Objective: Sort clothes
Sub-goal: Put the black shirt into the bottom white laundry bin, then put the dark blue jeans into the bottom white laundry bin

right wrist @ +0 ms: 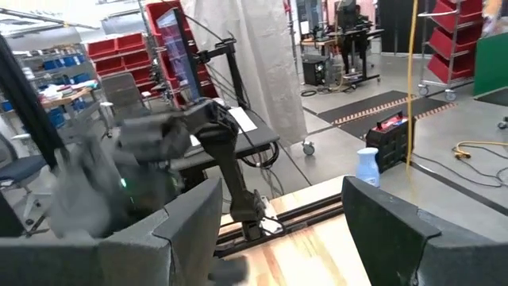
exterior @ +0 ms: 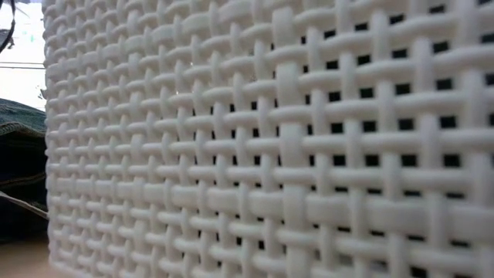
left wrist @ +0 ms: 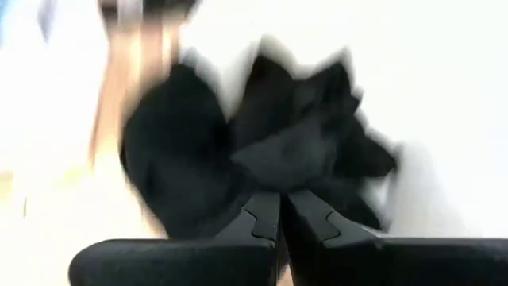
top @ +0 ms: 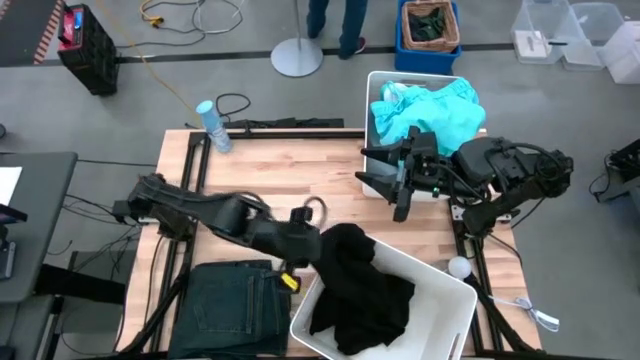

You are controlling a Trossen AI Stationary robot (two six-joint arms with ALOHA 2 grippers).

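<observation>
- Where the black top [top: 355, 280] drapes over the near white bin [top: 440, 325], pinched at its edge by the closed left gripper [top: 318, 243].
- Beside that gripper: dark jeans [top: 232, 305], flat on the table [top: 290, 165].
- Farther off: turquoise top [top: 428, 110], heaped in the far bin [top: 372, 90], just behind the partly open, empty right gripper [top: 385, 172].

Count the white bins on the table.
2. One bin at the far right edge holds the turquoise top; the other at the near edge holds the black top. None seems hidden.
</observation>
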